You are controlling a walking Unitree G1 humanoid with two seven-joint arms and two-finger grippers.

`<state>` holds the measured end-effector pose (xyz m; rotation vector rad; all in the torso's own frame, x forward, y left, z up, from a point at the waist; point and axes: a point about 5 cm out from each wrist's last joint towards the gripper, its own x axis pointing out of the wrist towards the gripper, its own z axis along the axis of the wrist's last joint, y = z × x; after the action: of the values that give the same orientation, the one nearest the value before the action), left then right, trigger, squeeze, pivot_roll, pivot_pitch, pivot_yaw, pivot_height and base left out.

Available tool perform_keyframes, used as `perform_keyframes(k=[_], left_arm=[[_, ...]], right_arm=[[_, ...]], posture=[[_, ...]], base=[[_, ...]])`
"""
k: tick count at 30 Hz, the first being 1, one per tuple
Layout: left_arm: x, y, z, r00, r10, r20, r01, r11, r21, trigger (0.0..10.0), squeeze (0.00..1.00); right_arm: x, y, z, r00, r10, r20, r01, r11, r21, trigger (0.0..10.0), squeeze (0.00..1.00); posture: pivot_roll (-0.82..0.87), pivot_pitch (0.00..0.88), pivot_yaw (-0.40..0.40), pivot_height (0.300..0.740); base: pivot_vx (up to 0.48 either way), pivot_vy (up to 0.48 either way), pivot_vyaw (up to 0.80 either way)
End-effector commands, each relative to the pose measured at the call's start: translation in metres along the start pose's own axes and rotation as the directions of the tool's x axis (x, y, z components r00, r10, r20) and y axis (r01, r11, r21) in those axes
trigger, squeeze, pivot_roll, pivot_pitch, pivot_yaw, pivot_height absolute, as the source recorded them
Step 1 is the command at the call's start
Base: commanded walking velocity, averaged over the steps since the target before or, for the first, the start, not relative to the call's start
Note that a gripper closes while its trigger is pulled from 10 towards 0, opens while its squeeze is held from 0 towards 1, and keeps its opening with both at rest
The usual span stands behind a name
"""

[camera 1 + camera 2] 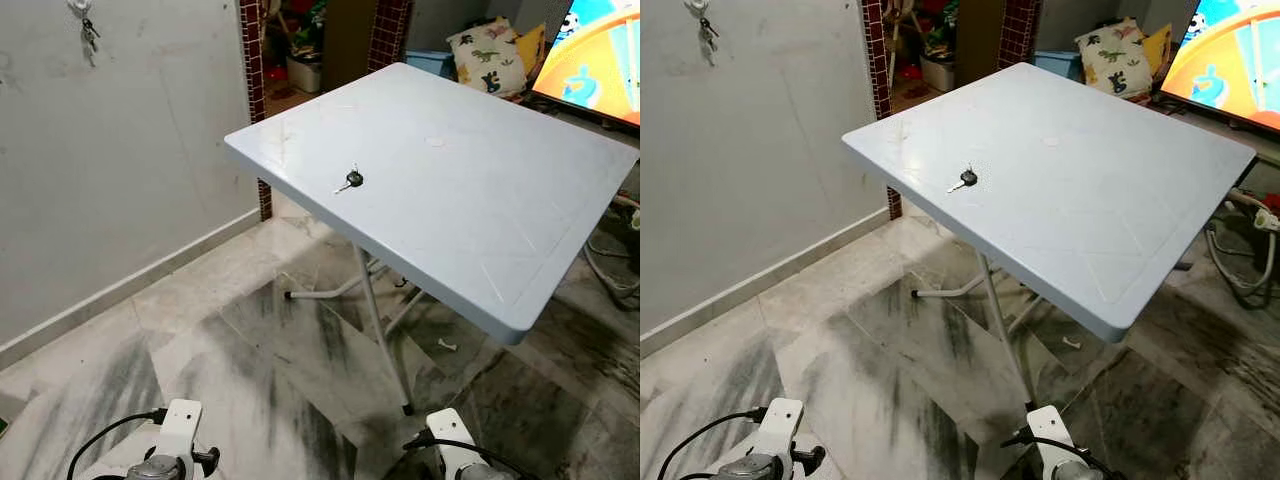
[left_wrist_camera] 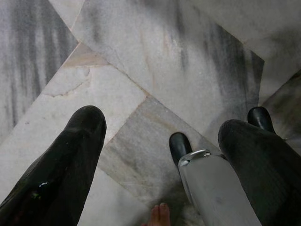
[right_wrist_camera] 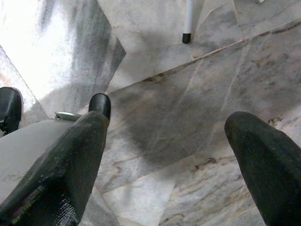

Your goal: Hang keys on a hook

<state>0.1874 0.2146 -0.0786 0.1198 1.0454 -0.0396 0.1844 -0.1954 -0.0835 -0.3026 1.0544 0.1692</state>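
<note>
A key point(image 1: 350, 180) with a black head lies on the white folding table point(image 1: 470, 210), near its left edge. High on the grey wall at the upper left, a hook point(image 1: 79, 6) holds another bunch of keys point(image 1: 89, 35). Both arms hang low at the bottom of the eye views, far from the table. In the left wrist view my left gripper point(image 2: 162, 136) is open over the marble floor with nothing between its fingers. My right gripper point(image 3: 167, 136) is open too, above the floor near a table leg's foot point(image 3: 186, 37).
The table's thin white legs point(image 1: 375, 320) stand on the marble floor in front of me, to the right of the wall. A television point(image 1: 590, 60) and a patterned cushion point(image 1: 487, 55) sit beyond the table at the upper right. A brick-edged doorway point(image 1: 320, 40) opens behind the table.
</note>
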Motion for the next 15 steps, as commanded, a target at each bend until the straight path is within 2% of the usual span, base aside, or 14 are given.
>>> perform_keyframes(k=[1,8,15], left_arm=[[-0.0003,0.0018,-0.0012,1.0,0.001,-0.011,0.0,1.0,0.01,10.0,0.0],[-0.0003,0.0015,-0.0006,1.0,-0.004,-0.01,0.004,1.0,0.006,10.0,0.0],[-0.0002,0.0017,-0.0002,1.0,-0.004,-0.012,0.004,1.0,0.003,10.0,0.0]], right_arm=[[-0.0001,-0.0014,-0.0006,1.0,-0.004,-0.004,0.004,1.0,0.019,10.0,0.0],[-0.0001,-0.0015,0.0005,1.0,-0.004,0.001,0.004,1.0,0.018,10.0,0.0],[0.0,-0.0013,0.0013,1.0,0.0,0.003,0.0,1.0,0.012,10.0,0.0]], posture=[[0.01,0.01,-0.005,0.74],[0.01,0.009,-0.006,0.74],[0.01,0.008,-0.005,0.74]], base=[[0.0,0.0,-0.79],[0.0,0.0,-0.79],[0.0,0.0,-0.29]])
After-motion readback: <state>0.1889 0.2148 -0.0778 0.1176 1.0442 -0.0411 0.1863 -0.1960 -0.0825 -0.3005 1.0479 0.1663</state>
